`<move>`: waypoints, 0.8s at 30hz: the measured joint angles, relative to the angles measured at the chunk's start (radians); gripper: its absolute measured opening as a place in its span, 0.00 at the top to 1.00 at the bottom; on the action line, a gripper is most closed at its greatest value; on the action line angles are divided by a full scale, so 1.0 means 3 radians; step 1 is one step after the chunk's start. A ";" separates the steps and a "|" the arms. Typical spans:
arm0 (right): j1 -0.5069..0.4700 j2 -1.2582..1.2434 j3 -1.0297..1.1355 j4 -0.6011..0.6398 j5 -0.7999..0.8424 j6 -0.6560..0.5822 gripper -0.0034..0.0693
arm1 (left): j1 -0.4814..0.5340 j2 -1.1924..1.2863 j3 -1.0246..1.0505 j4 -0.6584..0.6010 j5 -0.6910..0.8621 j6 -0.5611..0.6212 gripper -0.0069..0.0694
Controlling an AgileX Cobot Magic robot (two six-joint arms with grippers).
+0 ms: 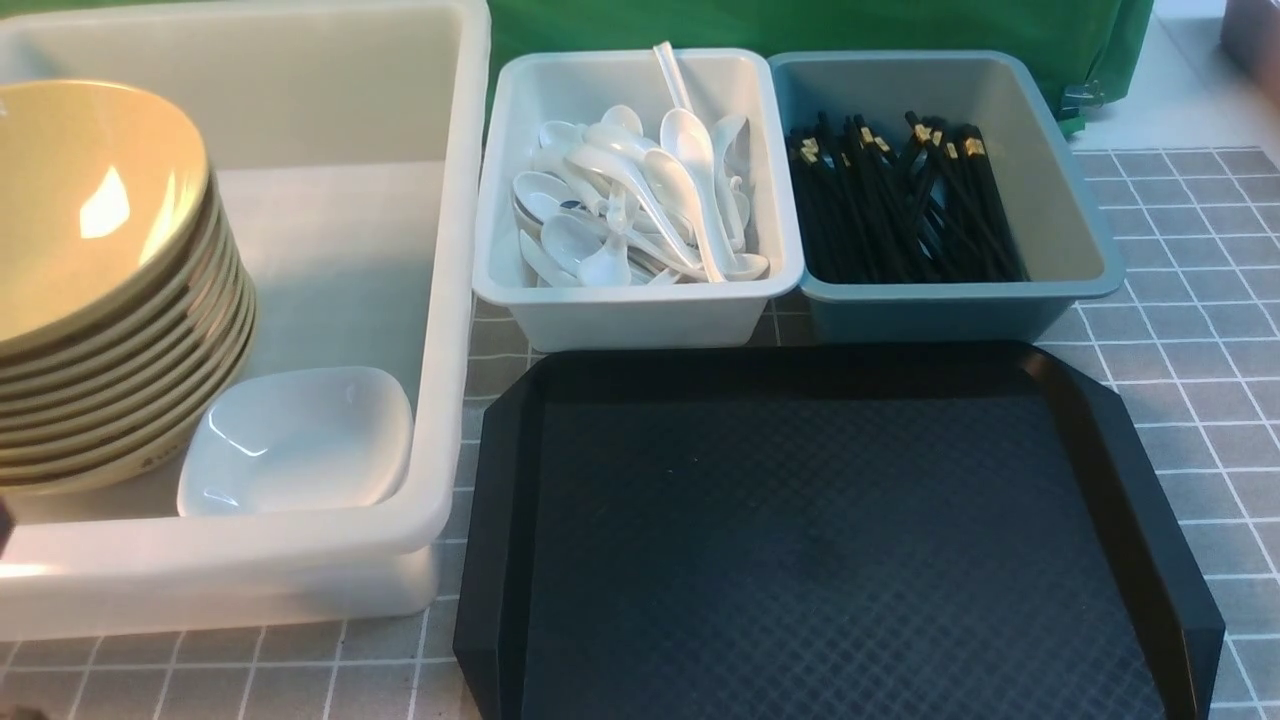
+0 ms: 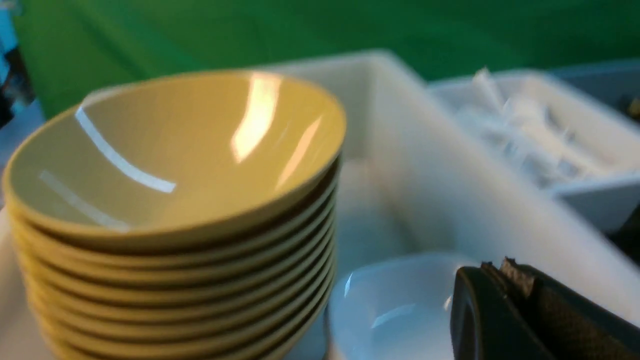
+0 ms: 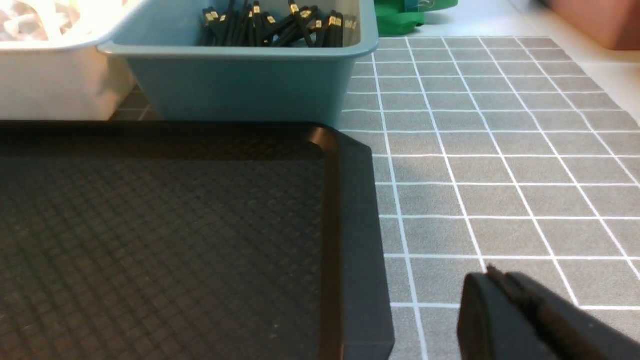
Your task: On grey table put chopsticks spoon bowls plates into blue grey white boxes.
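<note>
A stack of olive-tan bowls (image 1: 90, 290) stands at the left in the large white box (image 1: 440, 300), with a white plate (image 1: 300, 440) beside it. Several white spoons (image 1: 640, 200) fill the small pale box (image 1: 640, 310). Black chopsticks (image 1: 900, 200) lie in the blue-grey box (image 1: 950, 310). In the left wrist view my left gripper (image 2: 495, 267) is shut and empty, in front of the large white box, next to the bowls (image 2: 175, 200). In the right wrist view my right gripper (image 3: 492, 275) is shut and empty over the grey table (image 3: 500, 165). Neither gripper shows in the front view.
A black octagonal tray (image 1: 830, 530) lies in front of the two small boxes with nothing on it; its corner (image 3: 345, 150) shows in the right wrist view beside my right gripper. A green cloth (image 1: 800, 30) hangs behind the boxes.
</note>
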 joint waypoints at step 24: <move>0.0000 0.0000 0.0000 -0.0001 0.0000 0.0000 0.89 | 0.0743 -0.0309 0.0889 -0.0687 0.0050 0.0602 0.92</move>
